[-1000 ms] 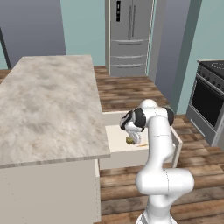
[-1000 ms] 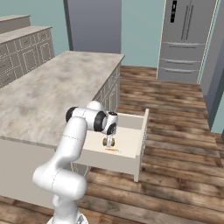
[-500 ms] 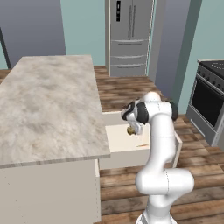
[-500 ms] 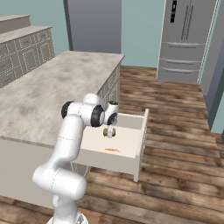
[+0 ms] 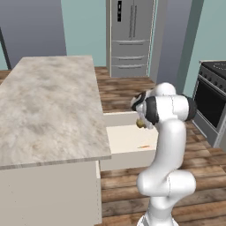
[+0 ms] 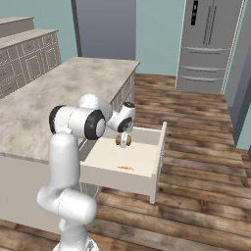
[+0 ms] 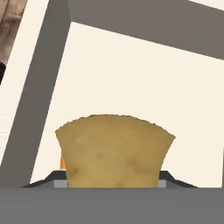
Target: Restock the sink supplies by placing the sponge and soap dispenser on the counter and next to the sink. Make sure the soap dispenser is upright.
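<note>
The scene is set on a brown wooden plank floor [image 5: 123, 90], before a tall stainless-steel refrigerator [image 5: 130, 37] that is seen against the far teal wall. A dark-fronted steel oven range [image 5: 211, 103] is placed at the right edge of the left base view. In the right base view, cream panelled cabinets [image 6: 22, 59] are seen at the far left.

The middle of both base views is taken up by a freestanding island with a beige-grey marbled stone top [image 5: 44, 103]. From its side a cream-coloured drawer [image 6: 100, 169] is pulled out and stands open over the floor. A small thin orange object [image 6: 125, 168] is seen lying on the drawer's bottom, toward the front; what it is cannot be told.

The white robot arm with dark joints [image 5: 170, 145] is bent over the open drawer, with its two-finger gripper [image 6: 123, 140] pointed downward above the drawer's inside.

The small yellow-olive sponge block [image 7: 114, 151] is held between the jaws, which are closed on it. In the right base view the sponge is seen lifted clear of the drawer's bottom, apart from the orange object below. In the hand view the sponge is seen close up at the fingertips, with the pale drawer floor and a grey drawer wall behind it.
</note>
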Controlling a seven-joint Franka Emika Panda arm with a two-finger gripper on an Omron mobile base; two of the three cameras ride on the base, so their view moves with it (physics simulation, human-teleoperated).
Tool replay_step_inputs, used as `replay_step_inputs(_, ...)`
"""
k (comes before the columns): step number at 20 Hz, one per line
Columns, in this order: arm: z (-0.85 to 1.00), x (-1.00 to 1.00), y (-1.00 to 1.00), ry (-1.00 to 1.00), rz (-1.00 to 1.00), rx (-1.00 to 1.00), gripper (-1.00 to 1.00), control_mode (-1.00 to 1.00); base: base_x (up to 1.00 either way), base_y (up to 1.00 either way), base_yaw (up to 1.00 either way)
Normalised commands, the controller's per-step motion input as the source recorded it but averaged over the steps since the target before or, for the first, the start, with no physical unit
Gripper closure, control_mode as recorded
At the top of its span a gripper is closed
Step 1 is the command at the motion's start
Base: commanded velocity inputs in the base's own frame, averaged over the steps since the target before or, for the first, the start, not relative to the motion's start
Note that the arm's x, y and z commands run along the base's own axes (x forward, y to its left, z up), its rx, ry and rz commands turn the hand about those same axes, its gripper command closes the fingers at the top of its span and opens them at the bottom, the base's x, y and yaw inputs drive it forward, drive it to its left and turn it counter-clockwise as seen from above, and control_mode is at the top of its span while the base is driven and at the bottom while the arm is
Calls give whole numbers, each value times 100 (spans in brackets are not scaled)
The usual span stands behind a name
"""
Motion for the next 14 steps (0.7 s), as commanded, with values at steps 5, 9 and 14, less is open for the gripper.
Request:
replay_step_inputs(5,100,-100,-1,-4,-14,5,100,-100,0,0,0)
replay_step_inputs(9,100,-100,0,0,-25,8,100,-100,0,0,0)
replay_step_inputs(14,99,-99,11,0,-43,12,100,-100,0,0,0)
